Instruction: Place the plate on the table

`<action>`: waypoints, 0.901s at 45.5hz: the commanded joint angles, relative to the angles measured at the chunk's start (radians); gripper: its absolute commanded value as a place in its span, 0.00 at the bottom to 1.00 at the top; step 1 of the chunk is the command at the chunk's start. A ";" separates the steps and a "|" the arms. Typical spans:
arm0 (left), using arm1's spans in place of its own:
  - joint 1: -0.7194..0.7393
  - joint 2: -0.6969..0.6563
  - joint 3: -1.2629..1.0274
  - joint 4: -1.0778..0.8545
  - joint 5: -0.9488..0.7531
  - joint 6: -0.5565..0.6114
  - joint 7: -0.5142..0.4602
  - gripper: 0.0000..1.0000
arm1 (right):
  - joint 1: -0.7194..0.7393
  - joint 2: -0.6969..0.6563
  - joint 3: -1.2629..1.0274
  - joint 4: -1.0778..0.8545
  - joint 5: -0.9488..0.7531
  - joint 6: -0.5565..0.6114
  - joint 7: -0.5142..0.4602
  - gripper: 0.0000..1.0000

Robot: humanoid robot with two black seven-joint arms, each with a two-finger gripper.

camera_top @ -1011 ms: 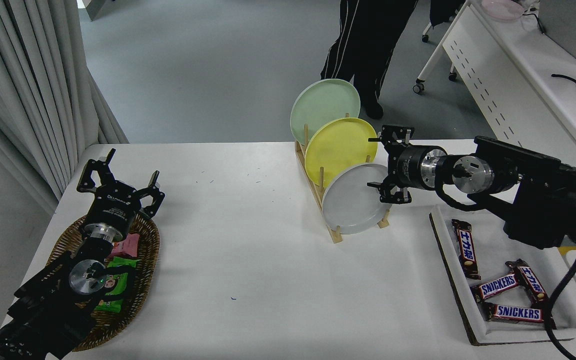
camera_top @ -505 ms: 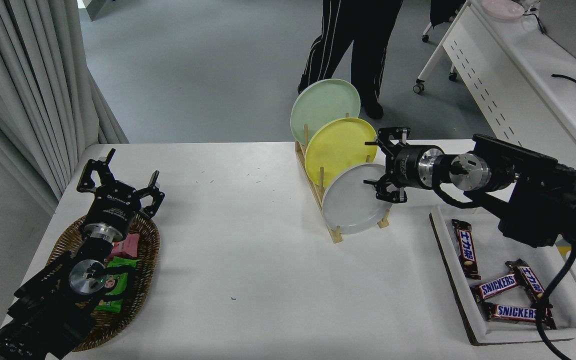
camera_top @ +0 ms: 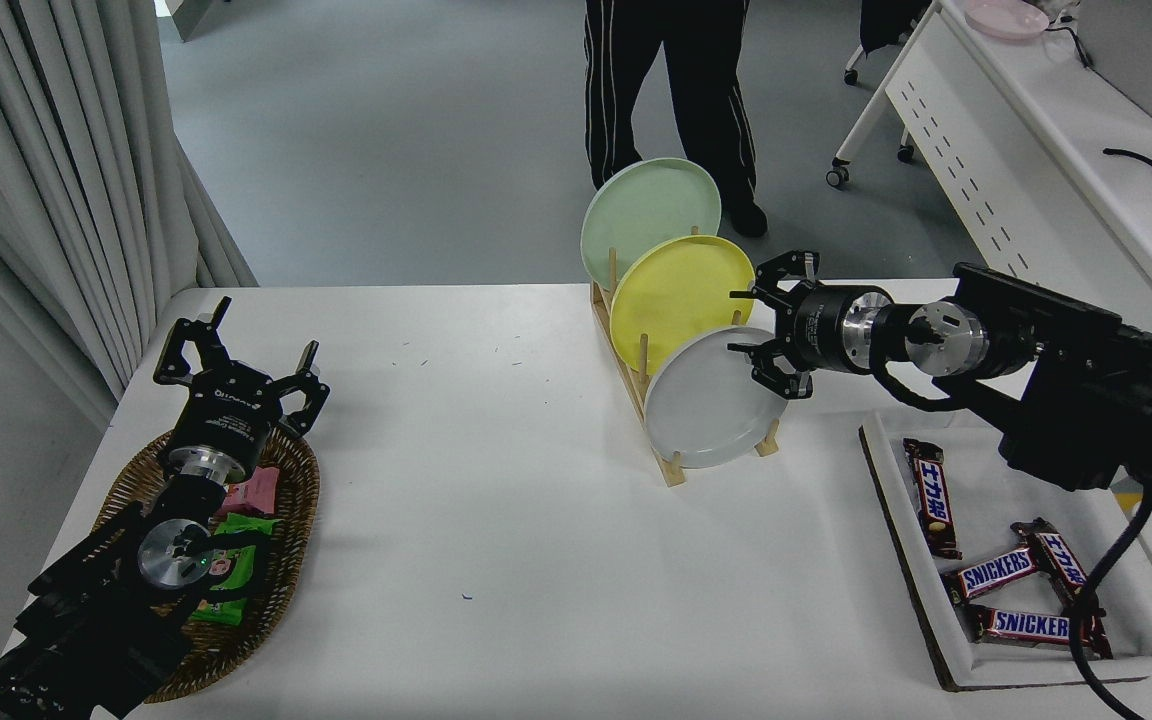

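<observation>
The light-grey plate (camera_top: 706,400) stands on edge in the front slot of a wooden rack (camera_top: 671,462), on the white table (camera_top: 496,520). A yellow plate (camera_top: 676,295) and a pale green plate (camera_top: 641,215) stand behind it. My right gripper (camera_top: 751,325) is half open, pointing left, with its fingers closing around the grey plate's upper right rim. I cannot tell whether they touch it. My left gripper (camera_top: 236,355) is parked open at the lower left, above a wicker basket.
A wicker basket (camera_top: 286,520) with snack packets sits at the lower left. A white tray (camera_top: 946,640) with several Snickers bars sits at the lower right. A person's legs (camera_top: 666,90) stand beyond the table's far edge. A white perforated desk (camera_top: 1016,170) is at the upper right.
My right gripper moved a little left and up along the grey plate's upper right rim. The person behind the table stepped to the left. The left arm has not moved.
</observation>
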State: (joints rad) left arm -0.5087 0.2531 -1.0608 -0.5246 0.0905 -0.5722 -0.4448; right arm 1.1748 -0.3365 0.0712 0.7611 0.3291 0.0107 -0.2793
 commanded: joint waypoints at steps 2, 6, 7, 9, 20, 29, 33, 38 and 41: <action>-0.001 0.000 0.001 0.000 0.000 0.000 0.000 1.00 | 0.002 0.004 0.001 -0.003 -0.001 0.008 -0.015 0.45; -0.001 0.000 0.001 0.000 0.000 0.000 0.000 1.00 | 0.002 0.005 0.001 -0.005 0.001 0.008 -0.015 0.41; -0.001 0.000 0.001 0.000 0.000 0.000 0.000 1.00 | 0.002 0.005 0.001 -0.005 0.001 0.008 -0.015 0.41; 0.001 0.000 0.001 0.000 0.000 0.000 0.000 1.00 | 0.002 0.011 0.002 -0.014 0.001 0.009 -0.015 0.41; 0.001 0.000 0.001 0.000 0.000 0.000 0.000 1.00 | 0.006 0.021 0.002 -0.028 0.001 0.021 -0.017 0.34; 0.001 0.000 0.001 0.000 0.000 0.000 0.000 1.00 | 0.006 0.022 0.002 -0.028 0.001 0.023 -0.017 0.28; 0.001 0.000 0.001 0.000 0.000 0.000 0.000 1.00 | 0.006 0.022 0.002 -0.028 0.001 0.023 -0.017 0.23; -0.001 0.000 0.001 0.000 0.000 0.000 0.000 1.00 | 0.006 0.021 0.002 -0.028 0.001 0.023 -0.023 0.20; 0.001 0.000 0.001 0.000 0.000 0.000 0.000 1.00 | 0.006 0.021 0.002 -0.028 0.001 0.023 -0.026 0.20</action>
State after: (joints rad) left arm -0.5086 0.2531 -1.0602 -0.5246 0.0905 -0.5722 -0.4449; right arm 1.1806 -0.3160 0.0736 0.7345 0.3298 0.0325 -0.2977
